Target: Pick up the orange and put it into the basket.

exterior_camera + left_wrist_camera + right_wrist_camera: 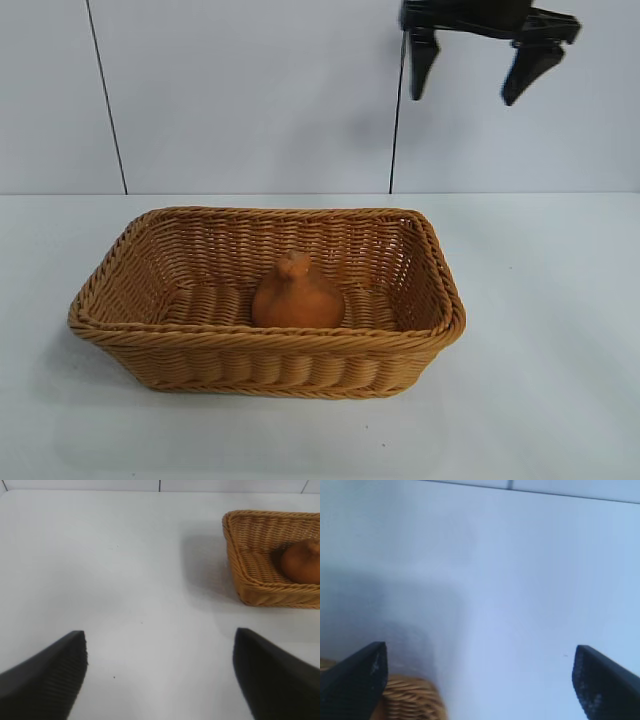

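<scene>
The orange [297,295], orange-brown with a knobbly neck, sits upright inside the tan wicker basket [140,340] near its front wall. It also shows in the left wrist view [301,561], inside the basket [250,575]. My right gripper [477,68] is open and empty, raised high above the basket's back right corner. A basket corner [412,700] shows by one finger in the right wrist view. My left gripper [160,650] is open and empty over bare table, well away from the basket; it is out of the exterior view.
The basket stands in the middle of a white table [560,330]. A white panelled wall [250,90] rises behind the table's far edge.
</scene>
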### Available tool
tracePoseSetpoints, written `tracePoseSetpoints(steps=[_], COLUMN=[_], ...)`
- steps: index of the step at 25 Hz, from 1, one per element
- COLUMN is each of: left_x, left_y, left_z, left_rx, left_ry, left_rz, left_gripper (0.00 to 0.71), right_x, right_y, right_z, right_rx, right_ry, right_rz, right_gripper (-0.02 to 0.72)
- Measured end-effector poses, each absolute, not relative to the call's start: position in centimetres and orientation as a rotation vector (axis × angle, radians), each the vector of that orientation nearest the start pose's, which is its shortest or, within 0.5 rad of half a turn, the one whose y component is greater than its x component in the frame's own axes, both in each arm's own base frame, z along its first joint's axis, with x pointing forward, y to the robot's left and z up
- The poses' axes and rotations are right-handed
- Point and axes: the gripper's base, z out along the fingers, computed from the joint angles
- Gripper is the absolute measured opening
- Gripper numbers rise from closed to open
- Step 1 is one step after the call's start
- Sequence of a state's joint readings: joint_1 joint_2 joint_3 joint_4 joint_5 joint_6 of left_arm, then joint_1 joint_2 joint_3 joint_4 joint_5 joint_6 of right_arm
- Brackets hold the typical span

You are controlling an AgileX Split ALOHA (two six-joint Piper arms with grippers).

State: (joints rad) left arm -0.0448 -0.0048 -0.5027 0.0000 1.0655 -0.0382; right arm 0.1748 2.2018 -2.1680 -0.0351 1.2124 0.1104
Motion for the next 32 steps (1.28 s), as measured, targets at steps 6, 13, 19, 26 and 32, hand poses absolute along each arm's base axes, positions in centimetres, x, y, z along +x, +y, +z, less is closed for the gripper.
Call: tracePoseSetpoints(steps=[6,13,19,26,32], left_x=[-0.6,-0.6,-0.6,-0.6,-0.6], left_y=[0.0,0.0,0.0,0.0,0.0], left_z=[27.8,27.8,27.8,27.8,27.8], left_rx=[0.007,0.007,0.007,0.007,0.007], left_ry=[2.042,2.042,2.042,2.042,2.042], left_rz=[-0.052,-0.052,-0.052,-0.052,-0.052], left_gripper=[0.571,0.571,0.571,0.571,0.571], right_x=[48.0,46.3,40.0,27.2,17.5], right_y=[1.6,1.8,2.1,1.3,0.8], right_z=[26.6,23.5,23.8,25.2,23.8], right_rx=[0.085,0.024,-0.058,-0.068,-0.07], right_ry=[2.78,2.914,3.037,3.131,3.076], right_rz=[0.04,0.059,0.017,-0.009,-0.006], right_gripper=[0.694,0.694,0.694,0.694,0.694])
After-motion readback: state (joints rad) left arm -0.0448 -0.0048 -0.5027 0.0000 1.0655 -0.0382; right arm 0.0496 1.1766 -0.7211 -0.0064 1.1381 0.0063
